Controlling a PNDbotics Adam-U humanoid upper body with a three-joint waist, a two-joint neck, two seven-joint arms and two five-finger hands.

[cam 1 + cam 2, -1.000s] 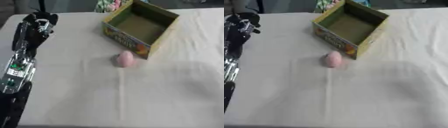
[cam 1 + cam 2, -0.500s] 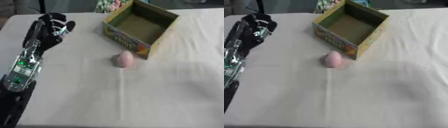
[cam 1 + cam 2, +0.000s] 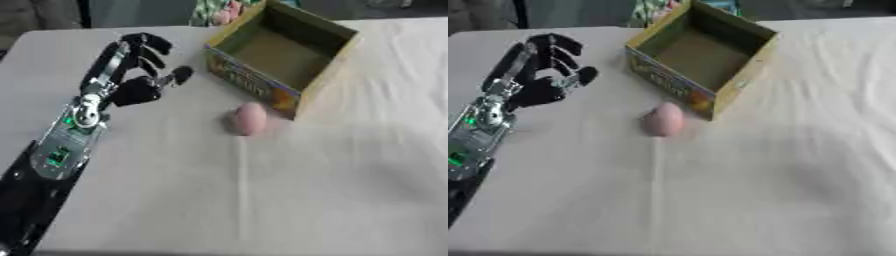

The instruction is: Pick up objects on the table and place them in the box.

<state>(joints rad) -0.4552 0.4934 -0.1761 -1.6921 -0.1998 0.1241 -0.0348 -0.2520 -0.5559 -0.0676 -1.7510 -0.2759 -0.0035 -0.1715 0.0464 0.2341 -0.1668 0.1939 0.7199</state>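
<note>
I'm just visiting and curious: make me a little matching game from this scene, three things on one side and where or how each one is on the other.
Things:
1. pink egg-shaped object
2. box
3. left hand

Descriptions:
A. raised over the table's left side, fingers curled, holding nothing
B. open on top, nothing visible inside
C. lying on the white cloth close by the box's near corner

Pairs: 1-C, 2-B, 3-A
</note>
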